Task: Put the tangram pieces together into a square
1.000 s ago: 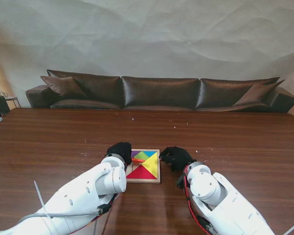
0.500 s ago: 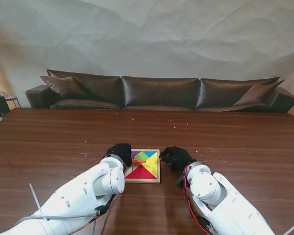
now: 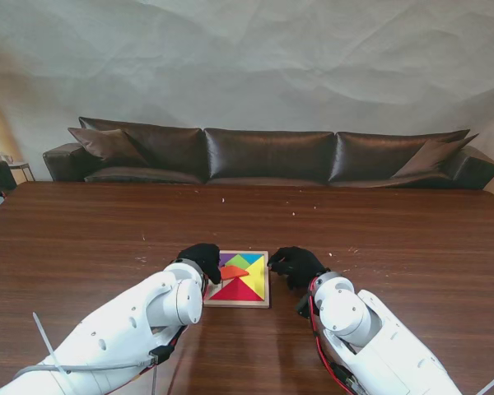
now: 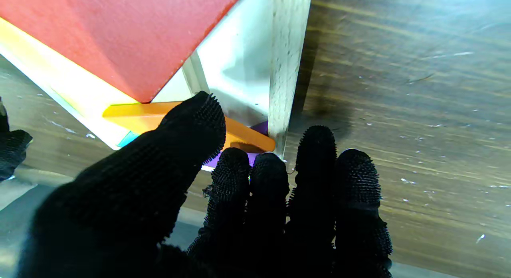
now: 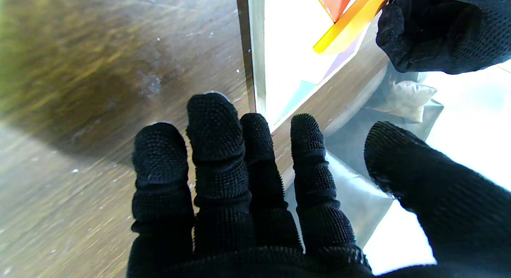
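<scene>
Fingers point(image 4: 187, 126) on orange piece point(image 4: 243, 136) at tray edge point(image 4: 285, 70)

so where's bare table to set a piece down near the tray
Bare table lies left of the left hand, right of the right hand, and between the tray and the sofa. Crowded: both hands flank the tray.
</scene>
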Action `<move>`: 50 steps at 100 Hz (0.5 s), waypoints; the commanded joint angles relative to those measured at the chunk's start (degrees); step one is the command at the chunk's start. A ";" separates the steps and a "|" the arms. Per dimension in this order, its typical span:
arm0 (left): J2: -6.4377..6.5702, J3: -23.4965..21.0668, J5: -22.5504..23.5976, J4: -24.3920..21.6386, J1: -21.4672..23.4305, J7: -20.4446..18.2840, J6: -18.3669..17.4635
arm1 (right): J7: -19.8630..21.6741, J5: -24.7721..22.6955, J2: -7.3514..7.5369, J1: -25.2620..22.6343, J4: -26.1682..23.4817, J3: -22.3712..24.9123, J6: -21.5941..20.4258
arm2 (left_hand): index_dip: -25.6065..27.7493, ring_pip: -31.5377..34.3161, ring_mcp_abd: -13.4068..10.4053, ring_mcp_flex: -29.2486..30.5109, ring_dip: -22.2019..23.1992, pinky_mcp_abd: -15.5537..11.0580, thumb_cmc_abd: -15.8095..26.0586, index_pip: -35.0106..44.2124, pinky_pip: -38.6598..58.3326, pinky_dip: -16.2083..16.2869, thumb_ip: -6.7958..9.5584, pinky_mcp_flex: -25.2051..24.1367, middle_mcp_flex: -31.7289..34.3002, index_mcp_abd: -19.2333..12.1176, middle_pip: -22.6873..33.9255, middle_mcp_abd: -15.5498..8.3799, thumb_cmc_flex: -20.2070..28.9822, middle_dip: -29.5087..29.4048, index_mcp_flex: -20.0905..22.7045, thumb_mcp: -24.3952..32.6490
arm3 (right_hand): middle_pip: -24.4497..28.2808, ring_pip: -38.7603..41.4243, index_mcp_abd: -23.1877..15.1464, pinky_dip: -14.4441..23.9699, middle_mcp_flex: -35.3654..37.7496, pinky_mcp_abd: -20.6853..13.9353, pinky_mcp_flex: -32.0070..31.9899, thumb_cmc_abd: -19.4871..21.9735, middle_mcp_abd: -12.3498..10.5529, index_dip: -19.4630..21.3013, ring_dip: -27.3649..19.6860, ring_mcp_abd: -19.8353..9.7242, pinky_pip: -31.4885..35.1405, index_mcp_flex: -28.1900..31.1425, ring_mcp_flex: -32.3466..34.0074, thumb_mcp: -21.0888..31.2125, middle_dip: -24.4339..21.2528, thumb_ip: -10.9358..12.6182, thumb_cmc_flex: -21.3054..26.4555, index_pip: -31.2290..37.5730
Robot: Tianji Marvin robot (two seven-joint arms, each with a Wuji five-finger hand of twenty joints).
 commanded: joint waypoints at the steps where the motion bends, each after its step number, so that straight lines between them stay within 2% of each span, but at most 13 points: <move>1: 0.53 -0.70 -0.10 -1.28 0.40 -1.50 -0.52 | 0.90 -0.02 -0.19 -0.28 -0.36 -0.16 0.05 | 0.56 0.51 2.14 -1.70 -0.66 1.70 1.19 -0.73 -0.44 1.60 0.69 -1.95 -1.61 1.33 -1.13 1.29 -2.06 -4.35 -0.82 -1.09 | 0.81 0.90 0.24 1.67 -1.47 0.67 -8.14 1.02 1.19 -0.44 -0.24 0.16 1.84 -0.97 -1.24 -1.05 -0.72 1.66 -0.36 0.82; 7: 1.04 -1.32 0.15 -2.20 0.80 -2.66 -1.09 | 0.90 -0.01 -0.19 -0.28 -0.35 -0.16 0.04 | -0.17 0.49 3.88 -3.08 -0.52 3.08 2.81 -2.54 0.32 2.98 0.81 -3.43 -2.32 0.32 -3.92 1.85 -2.99 -9.06 -0.75 -2.51 | 0.81 0.89 0.27 1.67 -1.46 0.69 -8.14 1.06 1.19 -0.44 -0.25 0.32 1.84 -0.97 -1.24 -1.06 -0.72 1.67 -0.34 0.81; 12: 1.46 -1.98 0.41 -3.02 1.25 -3.56 -1.49 | 0.91 -0.01 -0.18 -0.29 -0.36 -0.16 0.03 | -2.57 0.58 5.43 -4.90 -0.06 3.88 5.56 -7.62 1.14 4.63 1.73 -5.42 -3.18 -0.84 -7.21 2.45 -4.78 -12.56 -0.59 -3.86 | 0.82 0.88 0.23 1.67 -1.46 0.64 -8.12 1.03 1.14 -0.44 -0.25 0.20 1.85 -0.98 -1.27 -1.06 -0.71 1.68 -0.34 0.81; 15: 1.80 -2.45 0.67 -3.50 1.50 -4.32 -1.95 | 0.91 -0.02 -0.19 -0.30 -0.36 -0.16 0.03 | -6.25 1.22 6.03 -5.75 0.65 3.89 9.26 -14.82 1.88 6.07 3.60 -6.47 -3.46 -1.37 -8.37 2.77 -6.56 -13.86 0.23 -5.36 | 0.84 0.91 0.24 1.67 -1.39 0.64 -8.15 1.07 1.19 -0.44 -0.24 0.37 1.84 -0.96 -1.26 -1.04 -0.71 1.68 -0.36 0.81; 17: 1.99 -2.78 0.85 -3.77 1.66 -4.73 -2.23 | 0.90 -0.01 -0.19 -0.30 -0.36 -0.16 0.03 | -8.77 1.68 6.15 -6.02 1.05 3.75 11.12 -19.56 2.36 6.82 5.53 -6.79 -3.57 -1.48 -8.83 2.85 -8.11 -14.28 0.87 -5.36 | 0.80 0.91 0.28 1.67 -1.46 0.65 -8.16 1.05 1.22 -0.43 -0.24 0.31 1.84 -0.96 -1.25 -1.05 -0.72 1.68 -0.35 0.81; 21: 2.15 -3.51 1.00 -4.00 2.02 -4.92 -2.83 | 0.88 0.01 -0.20 -0.31 -0.37 -0.16 0.03 | -13.96 2.93 6.72 -6.53 2.07 3.60 13.10 -28.41 3.65 8.52 6.71 -7.44 -3.80 -2.24 -9.77 3.35 -8.73 -14.86 2.37 -6.82 | 0.82 0.89 0.20 1.68 -1.42 0.65 -8.13 1.09 1.23 -0.44 -0.24 0.18 1.86 -1.04 -1.27 -1.04 -0.71 1.68 -0.33 0.78; 28: 2.40 -4.47 1.82 -3.91 2.32 -4.95 -4.29 | 0.85 0.03 -0.21 -0.29 -0.34 -0.20 0.00 | -18.74 5.98 6.86 -6.14 4.02 3.15 15.59 -36.60 6.10 10.93 7.21 -7.55 -3.53 -3.73 -10.93 3.85 -9.10 -15.58 4.41 -9.55 | 0.80 0.92 0.27 1.68 -1.45 0.65 -8.13 1.09 1.20 -0.44 -0.24 0.14 1.87 -0.98 -1.23 -1.07 -0.72 1.68 -0.37 0.80; 36: 2.71 -5.21 2.66 -3.80 2.34 -5.43 -5.43 | 0.88 0.02 -0.21 -0.26 -0.30 -0.25 -0.03 | -21.55 10.47 6.45 -5.27 6.65 2.12 16.60 -42.04 8.88 12.83 7.40 -6.64 -2.81 -5.16 -11.08 3.71 -9.36 -15.45 5.42 -10.96 | 0.84 0.89 0.21 1.68 -1.39 0.67 -8.14 1.10 1.19 -0.43 -0.25 0.23 1.86 -0.99 -1.24 -1.06 -0.70 1.69 -0.35 0.81; 50: 2.76 -5.47 2.55 -3.22 1.89 -5.71 -5.75 | 0.96 0.07 -0.20 -0.27 -0.32 -0.26 0.05 | -25.02 20.63 4.66 -2.76 12.21 1.14 18.30 -47.62 11.91 16.71 7.68 -4.40 -1.16 -5.48 -8.52 3.83 -9.67 -12.27 6.15 -12.84 | 0.82 0.92 0.26 1.69 -1.45 0.69 -8.13 1.07 1.22 -0.44 -0.23 0.31 1.88 -1.08 -1.26 -1.06 -0.70 1.69 -0.37 0.79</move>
